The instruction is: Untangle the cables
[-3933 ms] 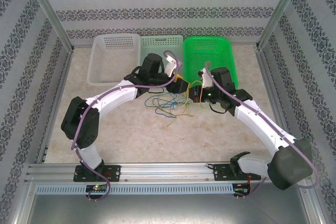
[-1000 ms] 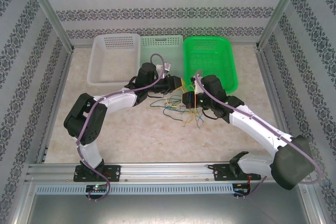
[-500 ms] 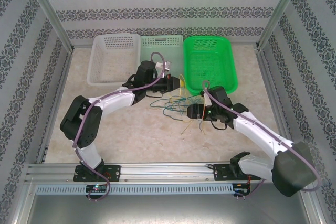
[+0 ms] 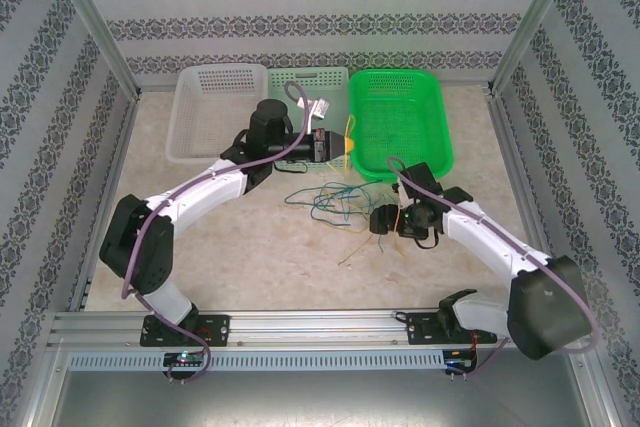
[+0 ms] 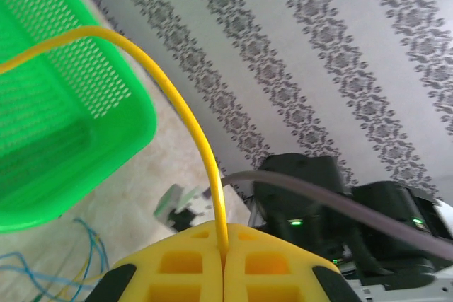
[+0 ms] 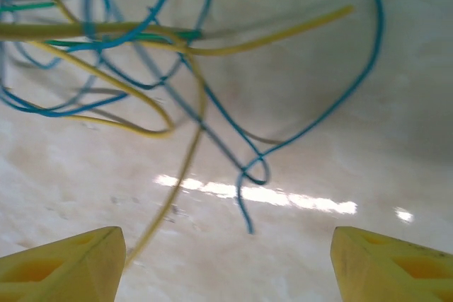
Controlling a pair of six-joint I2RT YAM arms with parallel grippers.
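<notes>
Several cables (image 4: 335,197) lie in one loose tangle on the table (image 4: 250,247), between my two pincers and just in front of the green basket (image 4: 400,107). The heap runs mostly left to right, with one yellow end trailing toward the near edge. My left pincer (image 4: 345,147) is clamped on a yellow cable (image 5: 191,125). In the left wrist view it rises from the seam of my closed fingers (image 5: 191,266), arcs over toward the basket and runs out at the left edge, so its far end is cut off. My right pincer (image 4: 383,219) sits just beside the tangle, spread wide with nothing between the tips. Ahead of it, thin blue, yellow and dark green strands cross and loop over one another, curly and slack. They are blurred there, and I cannot tell which wire passes over which.
</notes>
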